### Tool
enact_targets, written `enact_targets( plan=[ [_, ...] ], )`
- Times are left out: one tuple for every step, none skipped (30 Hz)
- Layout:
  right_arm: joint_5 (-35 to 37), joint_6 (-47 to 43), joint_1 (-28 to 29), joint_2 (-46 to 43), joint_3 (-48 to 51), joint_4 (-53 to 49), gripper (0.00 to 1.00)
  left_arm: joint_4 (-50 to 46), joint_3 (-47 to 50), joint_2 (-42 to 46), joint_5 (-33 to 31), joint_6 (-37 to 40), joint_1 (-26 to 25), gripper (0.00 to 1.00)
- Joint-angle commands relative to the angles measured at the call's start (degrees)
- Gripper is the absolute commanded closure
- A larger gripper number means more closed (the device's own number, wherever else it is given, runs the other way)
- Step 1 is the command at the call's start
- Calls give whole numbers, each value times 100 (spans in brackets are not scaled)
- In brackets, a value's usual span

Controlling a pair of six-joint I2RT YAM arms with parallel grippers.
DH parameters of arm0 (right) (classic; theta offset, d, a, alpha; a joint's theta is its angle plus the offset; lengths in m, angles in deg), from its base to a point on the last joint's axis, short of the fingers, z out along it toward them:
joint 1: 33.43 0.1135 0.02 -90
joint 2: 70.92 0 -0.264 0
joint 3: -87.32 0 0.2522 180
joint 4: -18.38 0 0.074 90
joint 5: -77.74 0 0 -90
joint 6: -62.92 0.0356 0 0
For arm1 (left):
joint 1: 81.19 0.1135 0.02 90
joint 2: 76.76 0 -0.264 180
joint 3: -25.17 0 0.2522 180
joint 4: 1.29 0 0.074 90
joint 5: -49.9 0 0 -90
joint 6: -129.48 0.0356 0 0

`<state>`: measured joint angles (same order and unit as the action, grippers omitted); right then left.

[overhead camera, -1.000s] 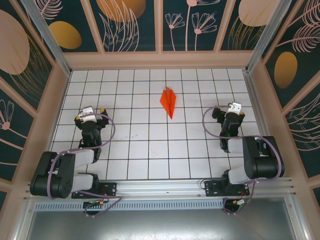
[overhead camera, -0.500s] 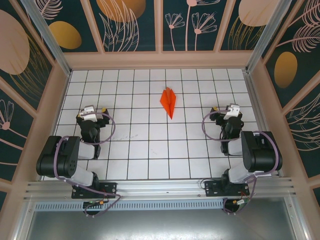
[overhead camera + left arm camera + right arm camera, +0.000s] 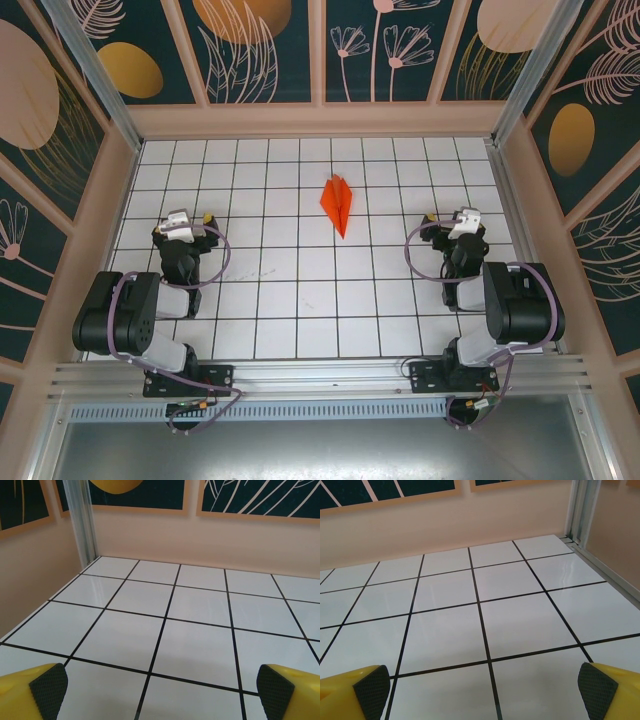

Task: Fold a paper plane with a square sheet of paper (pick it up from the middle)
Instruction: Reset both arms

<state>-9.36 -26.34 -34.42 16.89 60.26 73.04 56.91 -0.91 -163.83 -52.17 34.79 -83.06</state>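
left arm (image 3: 128, 322) and right arm (image 3: 516, 304) have shifted slightly, jaws wide open and empty; paper plane (image 3: 339, 204) unmoved.

The left arm (image 3: 118, 322) is folded close to its base, forearm reaching forward, with the left tool (image 3: 188, 222) pointing away from the base. The right arm (image 3: 518, 305) mirrors that pose, and the right tool (image 3: 458, 220) faces the same way. Both tools are spread wide and hold nothing. Black pads (image 3: 48, 685) on yellow fingers (image 3: 617, 692) sit at the lower corners of each wrist view.
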Motion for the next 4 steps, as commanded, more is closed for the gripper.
enact_targets(
  plan=[
    [-154,29,-41,52,12,321,1,164,-113,-32,135,26,40,1],
    [-157,26,-41,51,6,320,1,197,-97,-34,135,33,38,1],
    [-164,23,-39,48,19,334,1,208,-87,-31,140,38,40,1],
    [-246,-14,-37,38,29,359,1,214,-87,-29,135,37,37,1]
  ],
)
